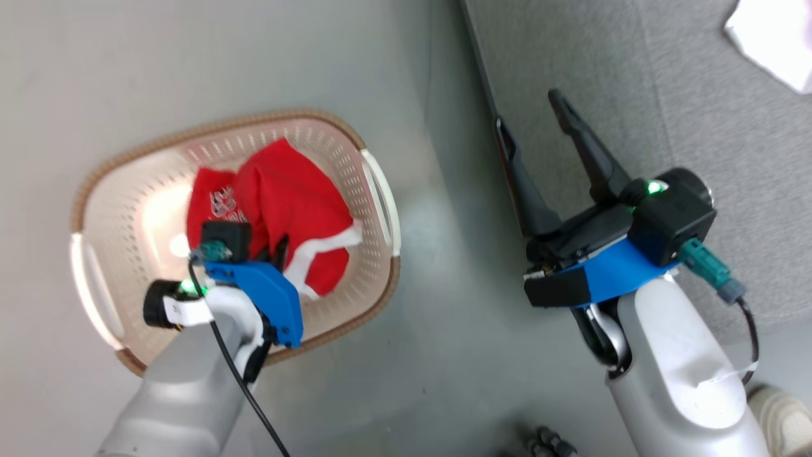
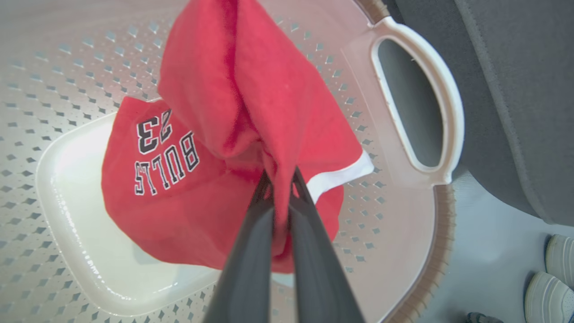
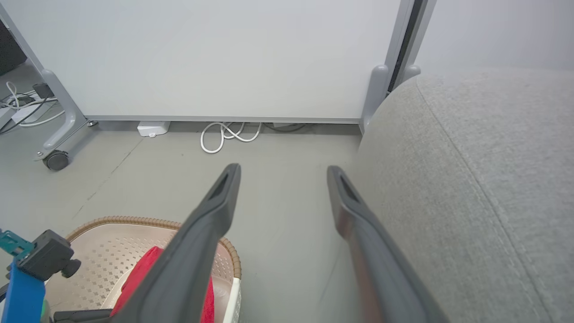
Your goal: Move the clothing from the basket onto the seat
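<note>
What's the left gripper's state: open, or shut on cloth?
Shut on the clothing: the left gripper has both fingers pressed together with a red fold pinched between, over the basket.

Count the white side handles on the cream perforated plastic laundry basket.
2. One white handle at the basket's left end in the head view; the other at its right end, nearest the grey fabric sofa. Neither is hidden.

Grey arms (image 1: 672, 381) w/ blue brackets (image 1: 609, 273), blk claws (image 1: 529, 109).
</note>
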